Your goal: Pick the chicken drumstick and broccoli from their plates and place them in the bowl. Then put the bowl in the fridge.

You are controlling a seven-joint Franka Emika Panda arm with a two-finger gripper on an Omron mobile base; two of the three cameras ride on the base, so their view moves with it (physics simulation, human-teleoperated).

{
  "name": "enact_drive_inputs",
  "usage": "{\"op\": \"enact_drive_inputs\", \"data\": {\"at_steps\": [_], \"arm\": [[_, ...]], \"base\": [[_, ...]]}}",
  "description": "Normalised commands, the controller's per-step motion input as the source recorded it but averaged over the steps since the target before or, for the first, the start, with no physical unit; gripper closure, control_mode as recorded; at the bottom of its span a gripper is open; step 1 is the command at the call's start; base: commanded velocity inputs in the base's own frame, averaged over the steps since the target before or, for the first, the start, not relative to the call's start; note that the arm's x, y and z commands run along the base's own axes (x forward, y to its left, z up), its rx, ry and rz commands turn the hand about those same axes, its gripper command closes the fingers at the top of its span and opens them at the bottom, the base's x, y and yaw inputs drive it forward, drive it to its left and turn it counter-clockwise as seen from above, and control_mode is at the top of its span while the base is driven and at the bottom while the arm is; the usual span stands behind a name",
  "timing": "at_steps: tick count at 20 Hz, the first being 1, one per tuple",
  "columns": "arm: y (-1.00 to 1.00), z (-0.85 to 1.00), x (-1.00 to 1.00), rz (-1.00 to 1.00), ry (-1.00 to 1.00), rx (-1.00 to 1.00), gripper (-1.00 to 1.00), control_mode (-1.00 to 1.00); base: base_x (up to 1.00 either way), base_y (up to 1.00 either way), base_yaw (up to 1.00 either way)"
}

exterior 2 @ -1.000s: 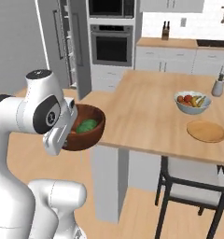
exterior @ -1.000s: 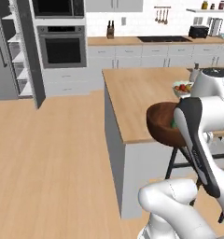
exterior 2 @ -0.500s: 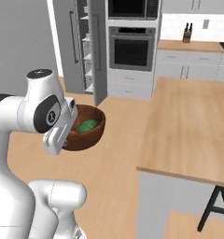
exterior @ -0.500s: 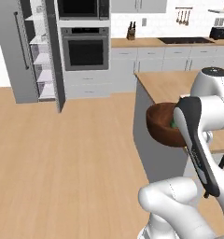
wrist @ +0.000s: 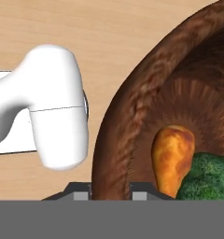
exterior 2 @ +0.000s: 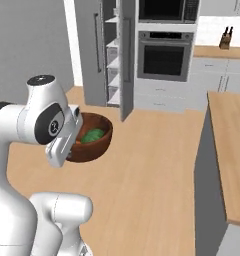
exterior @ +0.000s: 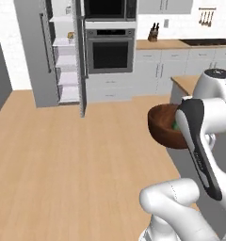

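Observation:
My gripper (wrist: 111, 189) is shut on the near rim of the dark reddish-brown wooden bowl (wrist: 132, 116), one finger outside the wall and one inside. The bowl (exterior: 163, 126) hangs in the air in front of the arm, over the floor. Inside it lie the orange-brown chicken drumstick (wrist: 172, 156) and the dark green broccoli (wrist: 207, 176), touching each other. The broccoli (exterior 2: 93, 135) also peeks over the rim of the bowl (exterior 2: 97, 145) in the right base view. The grey fridge (exterior: 37, 52) stands ahead at the left with its door open and its white shelves (exterior: 68, 61) showing. The plates are out of view.
A black built-in oven (exterior: 110, 49) sits just right of the fridge (exterior 2: 92, 50). The open fridge door (exterior: 79, 61) juts edge-on toward me. The wooden island counter (exterior 2: 232, 150) runs along the right. Bare wood floor (exterior: 63, 155) stretches between me and the fridge.
The whole picture has shifted, so the base has moved: fridge and oven are nearer and more central, and the island has slid off to the right. The bowl stays in my gripper.

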Motion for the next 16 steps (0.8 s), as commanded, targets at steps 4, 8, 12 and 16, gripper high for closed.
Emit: {"op": "enact_drive_inputs", "data": {"at_steps": [4, 8, 12, 16], "arm": [[0.0, 0.0, 0.0, 0.0, 0.0, 0.0, 1.0, 1.0], [0.0, 0.0, 0.0, 0.0, 0.0, 0.0, 1.0, 1.0], [0.0, 0.0, 0.0, 0.0, 0.0, 0.0, 1.0, 1.0], [0.0, 0.0, 0.0, 0.0, 0.0, 0.0, 1.0, 1.0]], "base": [[1.0, 1.0, -0.07], [1.0, 1.0, -0.06], [1.0, 1.0, -0.05], [1.0, 0.95, -0.05]]}}
